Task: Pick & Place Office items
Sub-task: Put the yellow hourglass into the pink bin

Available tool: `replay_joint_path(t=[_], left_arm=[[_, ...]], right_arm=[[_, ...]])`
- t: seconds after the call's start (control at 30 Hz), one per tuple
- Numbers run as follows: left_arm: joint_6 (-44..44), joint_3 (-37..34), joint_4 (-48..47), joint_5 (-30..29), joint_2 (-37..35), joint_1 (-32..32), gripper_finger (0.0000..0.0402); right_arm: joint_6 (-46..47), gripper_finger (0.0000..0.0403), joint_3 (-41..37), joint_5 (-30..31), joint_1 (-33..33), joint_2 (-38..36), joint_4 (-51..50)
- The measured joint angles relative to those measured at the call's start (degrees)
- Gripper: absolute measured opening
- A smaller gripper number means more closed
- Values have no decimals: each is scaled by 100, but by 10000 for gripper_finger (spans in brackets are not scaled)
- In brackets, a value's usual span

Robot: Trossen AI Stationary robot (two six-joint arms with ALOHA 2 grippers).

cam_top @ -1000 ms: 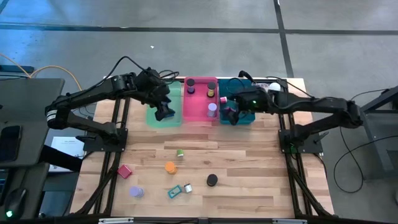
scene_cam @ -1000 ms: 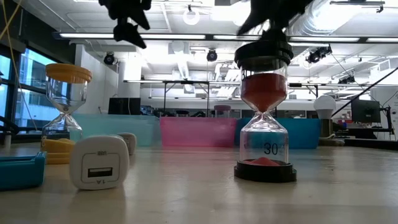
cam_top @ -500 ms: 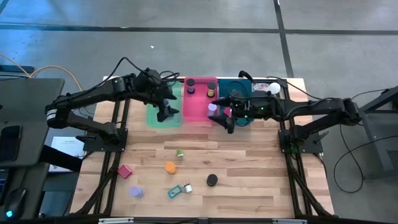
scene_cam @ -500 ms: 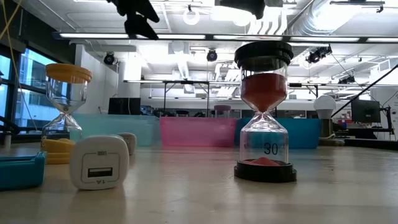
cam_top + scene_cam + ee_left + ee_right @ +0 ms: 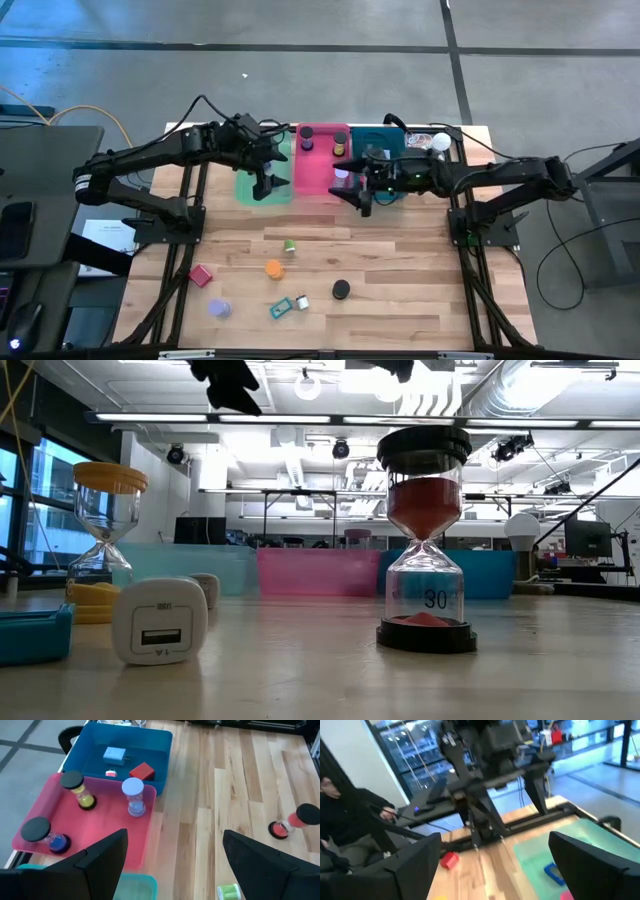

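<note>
Overhead, both arms hang above the three trays at upper centre: left tool (image 5: 268,184) spread wide and empty over the green tray (image 5: 250,190), right tool (image 5: 361,200) likewise wide by the pink tray (image 5: 318,180). Unsorted office items, including an orange hourglass (image 5: 274,269) and a black hourglass (image 5: 341,289), wait lower centre on the table (image 5: 400,260).

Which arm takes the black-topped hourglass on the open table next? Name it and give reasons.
Right, probably. The right gripper is open, empty, and nearly in line with the black-topped hourglass in the high view. The left gripper, also open, is farther off over the green tray.
</note>
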Motion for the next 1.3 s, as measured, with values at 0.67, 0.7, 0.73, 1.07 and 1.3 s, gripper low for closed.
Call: replay_joint_path(t=[0.67,0.7,0.73,1.07,1.3], left_arm=[[-404,0,-30,-108,7,-108,319],[-334,0,-30,-108,7,-108,319],[-247,0,-28,-108,7,-106,319],[63,0,265,-41,202,-54,319],[636,0,572,374,849,161,313]], right_arm=[[509,358,-2,-527,-306,718,174],[503,358,-2,-578,-315,741,188],[461,358,-2,-623,-315,750,197],[-287,358,-2,-668,-288,750,445],[-917,358,-2,-456,-166,752,546]])
